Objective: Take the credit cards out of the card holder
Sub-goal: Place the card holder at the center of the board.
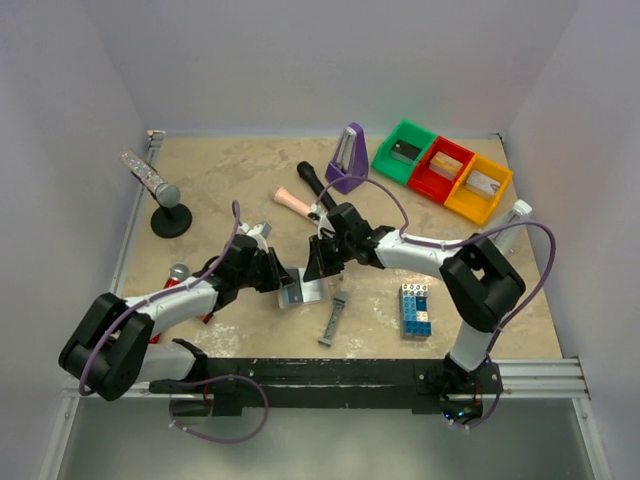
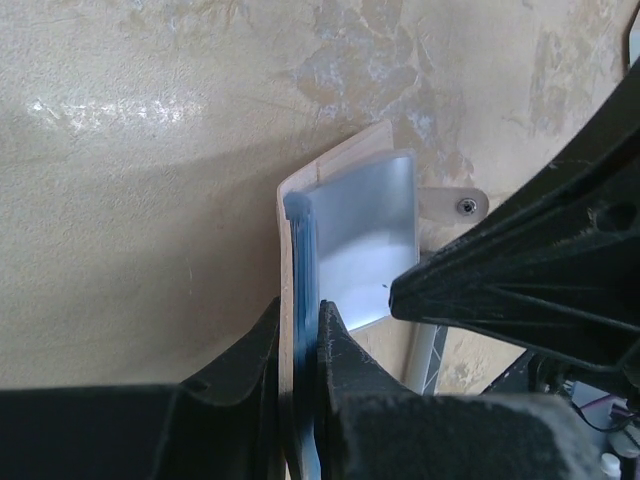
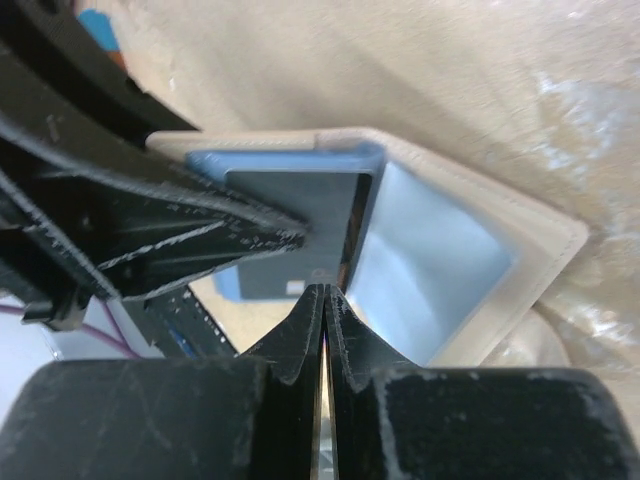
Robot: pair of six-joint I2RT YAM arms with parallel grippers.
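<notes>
1. Right end effector (image 3: 325, 300): fingers pressed together, tips right at the near edge of a black card (image 3: 295, 225). The wrist view is cramped, so I cannot tell whether that edge is actually caught between the tips.
2. The black card sits in a pocket of the card holder (image 3: 450, 250), straight ahead of the right tips, with its exposed edge facing them. The other arm's finger hides much of it, so its long axis reads poorly.
3. Left end effector (image 2: 300, 335): pinching one blue panel of the card holder, seen edge-on. The other panel lies open beside it on the tabletop (image 2: 150, 200).
4. Top view: the card holder lies mid-tabletop between the two end effectors, the left one at its left side and the right one over the middle of its far edge.
5. Judgement: the draw falls to the right arm. It would pull straight back along its own fingers, out of the pocket mouth, while the left anchors the card holder.
</notes>
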